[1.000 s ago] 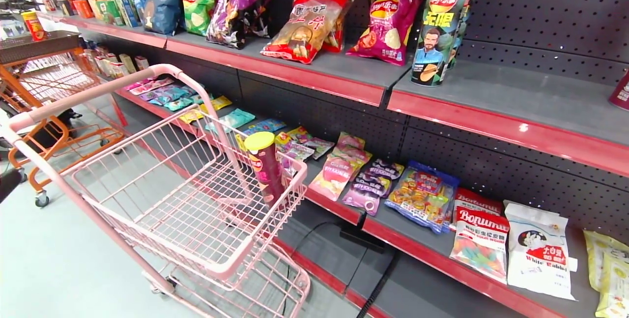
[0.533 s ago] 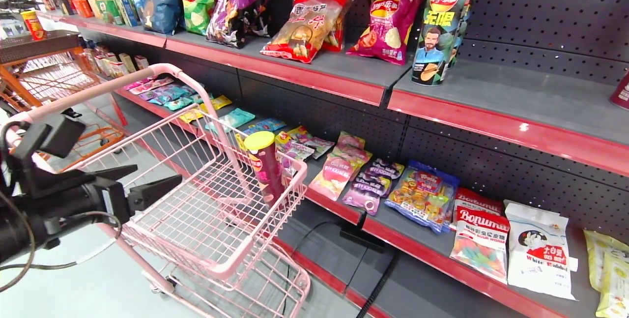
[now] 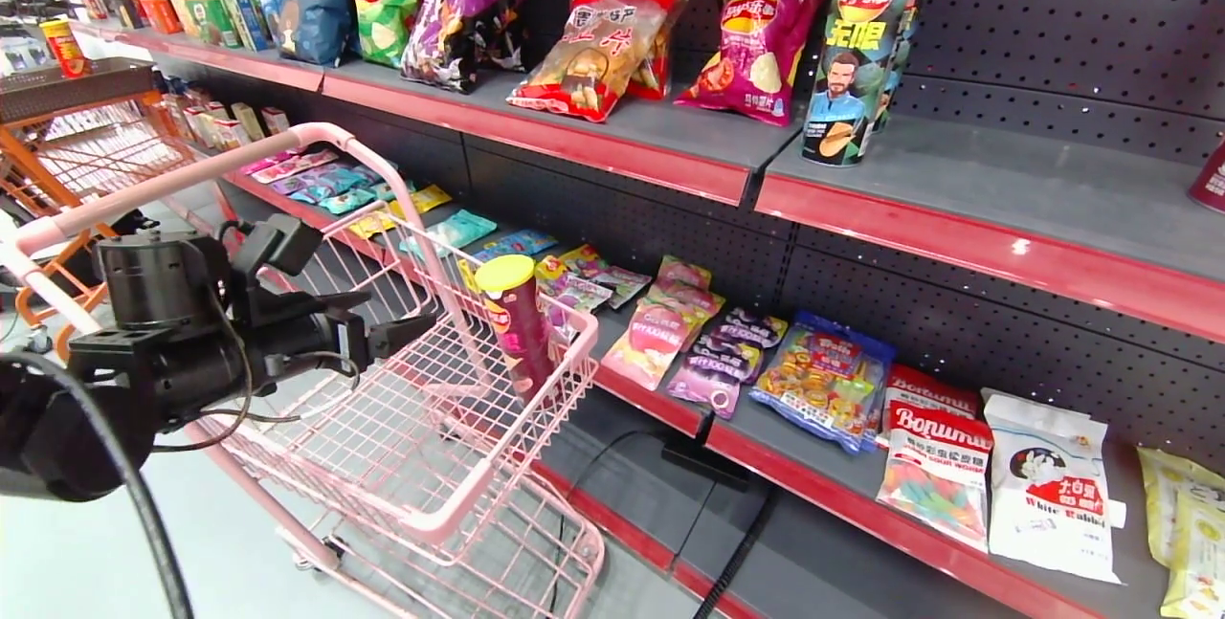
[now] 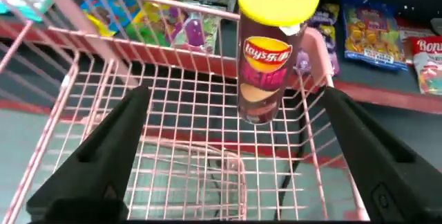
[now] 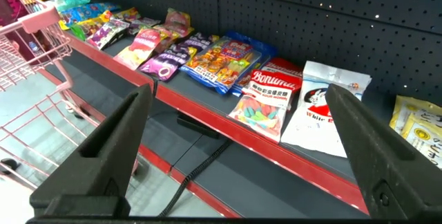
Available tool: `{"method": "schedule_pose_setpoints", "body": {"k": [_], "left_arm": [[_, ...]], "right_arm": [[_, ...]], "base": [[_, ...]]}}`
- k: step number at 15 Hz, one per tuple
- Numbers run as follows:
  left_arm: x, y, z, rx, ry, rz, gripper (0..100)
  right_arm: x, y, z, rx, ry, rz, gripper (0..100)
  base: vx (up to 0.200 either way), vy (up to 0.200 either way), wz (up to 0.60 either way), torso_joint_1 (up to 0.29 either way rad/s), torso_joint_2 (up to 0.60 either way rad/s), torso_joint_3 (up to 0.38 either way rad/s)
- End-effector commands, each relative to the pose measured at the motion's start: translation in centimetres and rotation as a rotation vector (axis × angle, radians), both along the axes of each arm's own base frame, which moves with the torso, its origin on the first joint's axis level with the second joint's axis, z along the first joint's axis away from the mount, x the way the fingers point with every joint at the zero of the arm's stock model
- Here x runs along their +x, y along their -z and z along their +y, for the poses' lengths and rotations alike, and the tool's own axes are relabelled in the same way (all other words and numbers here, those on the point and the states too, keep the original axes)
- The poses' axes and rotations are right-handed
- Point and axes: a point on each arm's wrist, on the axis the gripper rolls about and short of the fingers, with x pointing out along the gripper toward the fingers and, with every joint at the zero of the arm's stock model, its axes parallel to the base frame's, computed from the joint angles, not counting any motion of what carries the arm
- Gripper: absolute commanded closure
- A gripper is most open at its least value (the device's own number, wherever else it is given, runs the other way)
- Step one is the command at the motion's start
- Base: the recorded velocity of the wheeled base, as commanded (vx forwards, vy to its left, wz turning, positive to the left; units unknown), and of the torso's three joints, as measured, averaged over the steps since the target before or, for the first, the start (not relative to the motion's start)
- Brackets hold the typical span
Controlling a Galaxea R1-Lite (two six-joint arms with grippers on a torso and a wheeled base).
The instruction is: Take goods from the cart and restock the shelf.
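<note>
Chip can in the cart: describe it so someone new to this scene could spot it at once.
Start at the pink cart. In its basket corner nearest the lower shelf stands the chip can, upright. It is maroon with a yellow lid, unlike the green can on the upper shelf.

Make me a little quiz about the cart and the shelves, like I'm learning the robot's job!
1. True or false: the chip can with the yellow lid lies flat in the pink cart.
2. The left gripper is: A) open, B) shut on the can, C) shut on a bag.
3. Fill in: the tall green can stands on the ____ shelf.
Key: 1 false, it stands upright; 2 A; 3 upper.
</note>
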Motion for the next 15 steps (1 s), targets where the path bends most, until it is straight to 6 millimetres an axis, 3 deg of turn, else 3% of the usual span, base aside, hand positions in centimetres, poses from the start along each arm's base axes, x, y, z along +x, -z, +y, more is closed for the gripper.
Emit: {"method": "schedule_pose_setpoints", "body": {"k": [1, 11, 15], "left_arm": [[2.8, 1.8, -1.1, 0.013, 0.066, 0.015, 0], [7.0, 4.7, -5.3, 0.017, 0.171, 0.022, 0], [9.0, 5.3, -6.0, 0.026, 0.147, -0.007, 0]], "right_arm": [[0.0, 0.0, 0.0, -0.001, -0.001, -0.001, 0], [0.0, 0.0, 0.0, -0.002, -0.002, 0.000, 0], [0.0, 0.0, 0.0, -0.002, -0.002, -0.001, 0]], "base": [[0.000, 0.000, 0.00, 0.000, 0.00, 0.000], [0.000, 0.000, 0.00, 0.000, 0.00, 0.000], [0.000, 0.000, 0.00, 0.000, 0.00, 0.000]]}}
